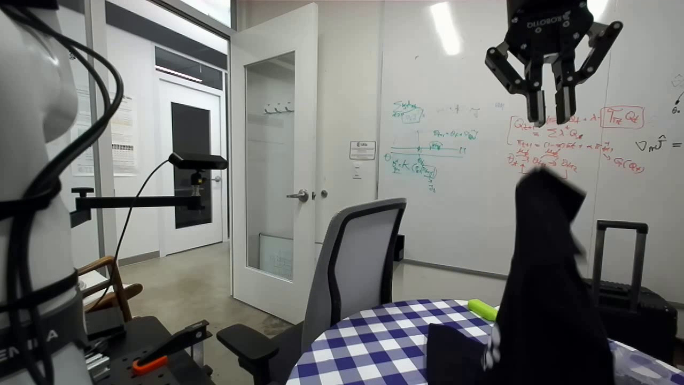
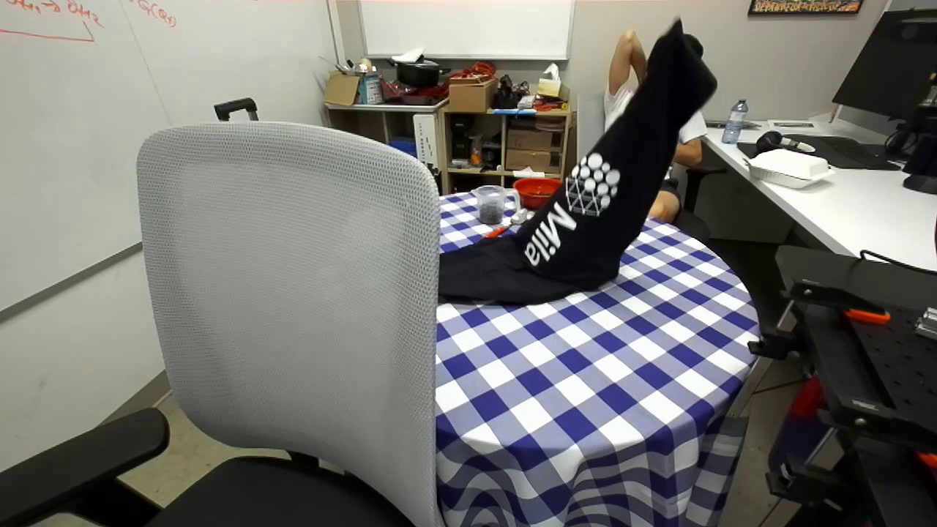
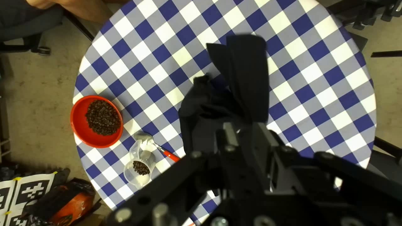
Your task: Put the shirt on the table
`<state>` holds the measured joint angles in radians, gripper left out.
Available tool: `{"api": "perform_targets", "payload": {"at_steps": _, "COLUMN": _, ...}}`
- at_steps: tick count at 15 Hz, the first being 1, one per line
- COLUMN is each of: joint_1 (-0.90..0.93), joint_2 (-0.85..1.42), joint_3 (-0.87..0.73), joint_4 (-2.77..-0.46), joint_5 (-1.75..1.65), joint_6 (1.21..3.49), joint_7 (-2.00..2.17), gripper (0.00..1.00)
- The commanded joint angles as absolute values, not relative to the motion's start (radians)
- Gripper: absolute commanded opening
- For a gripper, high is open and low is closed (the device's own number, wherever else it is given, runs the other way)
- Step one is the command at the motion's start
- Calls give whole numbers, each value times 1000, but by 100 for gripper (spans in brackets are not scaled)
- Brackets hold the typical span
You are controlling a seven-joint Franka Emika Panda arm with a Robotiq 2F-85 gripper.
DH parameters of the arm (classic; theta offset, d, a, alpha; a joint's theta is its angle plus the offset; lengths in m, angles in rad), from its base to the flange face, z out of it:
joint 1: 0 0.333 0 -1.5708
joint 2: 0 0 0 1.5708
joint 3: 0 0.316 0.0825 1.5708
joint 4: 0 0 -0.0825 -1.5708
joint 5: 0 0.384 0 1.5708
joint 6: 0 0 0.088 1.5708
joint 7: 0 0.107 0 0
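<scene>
The black shirt (image 1: 545,310) rises as a tall, limp column from the checkered table (image 1: 352,347). In an exterior view it leans upward with a white Mila print, the shirt (image 2: 637,161) resting its lower part on the table (image 2: 585,380). Its upper end is blurred. My gripper (image 1: 550,115) hangs above it, pointing down, fingers apart with a gap. The fingertips are clear of the shirt's top and hold nothing. In the wrist view the shirt (image 3: 251,75) lies below and beyond the gripper (image 3: 247,131), over the table (image 3: 150,47); the fingers hide part of it.
A grey office chair (image 2: 293,278) stands against the table. A red bowl of beans (image 3: 80,116), a clear measuring cup (image 3: 128,172) and a red-handled spoon (image 3: 169,154) are on the table, as is a green object (image 1: 482,310). A person (image 2: 626,66) sits behind.
</scene>
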<state>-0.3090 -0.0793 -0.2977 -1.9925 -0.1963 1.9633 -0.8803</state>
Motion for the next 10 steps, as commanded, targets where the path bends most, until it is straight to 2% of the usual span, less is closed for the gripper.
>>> {"api": "perform_targets", "payload": {"at_steps": 1, "joint_1": -297, "joint_2": -163, "joint_3": -297, "joint_4": -2056, "joint_5": -243, "joint_6": 1965, "joint_7": -858, "gripper": 55}}
{"api": "perform_targets", "payload": {"at_steps": 7, "joint_1": -257, "joint_2": -285, "joint_3": -268, "joint_4": -2134, "joint_5": -273, "joint_6": 1965, "joint_7": -870, "gripper": 97}}
{"api": "perform_targets", "payload": {"at_steps": 8, "joint_1": -240, "joint_2": -306, "joint_3": -262, "joint_4": -2154, "joint_5": -251, "joint_6": 1968, "joint_7": -883, "gripper": 100}}
{"api": "perform_targets", "payload": {"at_steps": 9, "joint_1": -199, "joint_2": -160, "joint_3": -249, "joint_4": -2085, "joint_5": -198, "joint_6": 2037, "joint_7": -869, "gripper": 100}}
{"api": "perform_targets", "payload": {"at_steps": 10, "joint_1": -174, "joint_2": -163, "joint_3": -239, "joint_4": -2104, "joint_5": -166, "joint_6": 2056, "joint_7": -872, "gripper": 100}}
